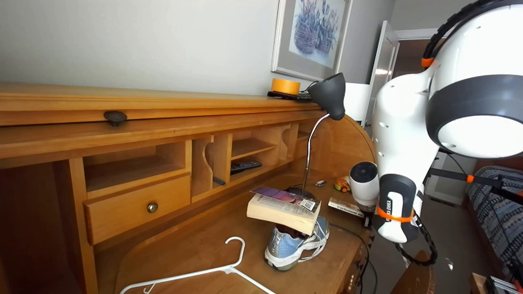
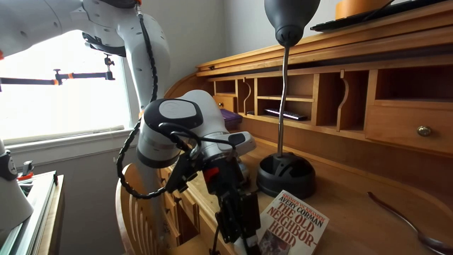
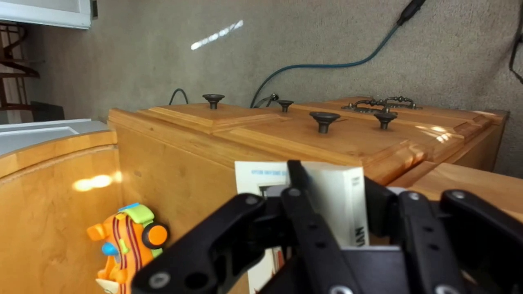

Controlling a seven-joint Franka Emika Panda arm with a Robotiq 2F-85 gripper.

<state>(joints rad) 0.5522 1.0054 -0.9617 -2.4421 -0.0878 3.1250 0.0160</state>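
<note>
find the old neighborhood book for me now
In an exterior view, the book is at the bottom, just right of centre, in front of the lamp base; in the wrist view its spine shows between the jaws.

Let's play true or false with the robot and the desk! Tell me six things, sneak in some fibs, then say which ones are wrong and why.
1. In the wrist view, the spine of the Old Neighborhood book shows between the fingers of the gripper. True.
2. The hanger is black. False: it is white.
3. A thick book lies on top of the shoe. True.
4. The remote is on the floor. False: it is in a cubbyhole.
5. The lamp is lying on its side. False: it stands upright.
6. The toy is partly orange. True.
</note>
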